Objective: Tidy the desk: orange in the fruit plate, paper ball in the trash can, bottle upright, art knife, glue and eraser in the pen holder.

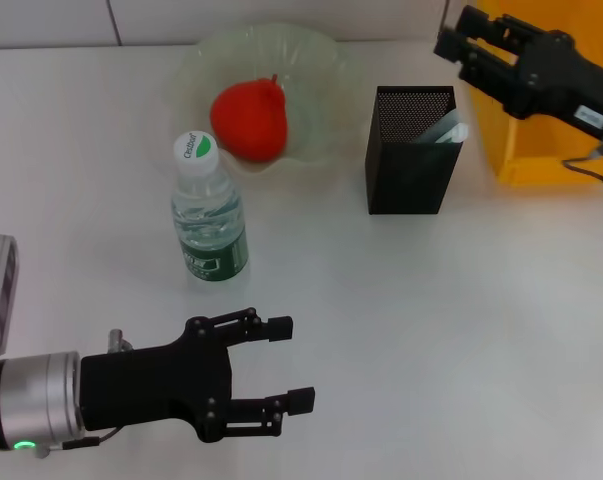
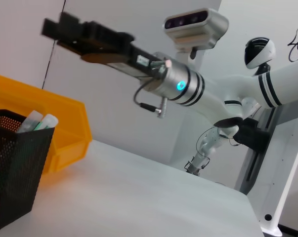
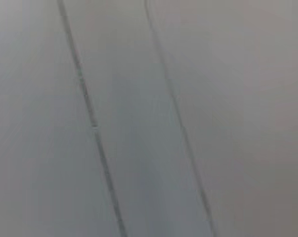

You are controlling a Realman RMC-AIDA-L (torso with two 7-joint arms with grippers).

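On the white desk (image 1: pixel 431 330) the bottle (image 1: pixel 209 215) stands upright with its white cap on. The orange (image 1: pixel 249 120) lies in the pale-green fruit plate (image 1: pixel 316 55) behind the bottle. The black mesh pen holder (image 1: pixel 411 155) stands right of the plate, with the glue's pale end (image 1: pixel 449 130) sticking up inside. In the left wrist view the pen holder (image 2: pixel 15 168) shows two pale tube ends. My left gripper (image 1: pixel 291 363) is open and empty, low over the desk in front of the bottle. My right gripper (image 1: pixel 453 40) hangs high beside the yellow trash can (image 1: pixel 551 140). Paper ball, art knife and eraser are hidden.
The trash can (image 2: pixel 55 123) sits at the far right back corner, right of the pen holder. A tiled wall runs along the desk's back edge. The right wrist view shows only a grey surface with thin lines.
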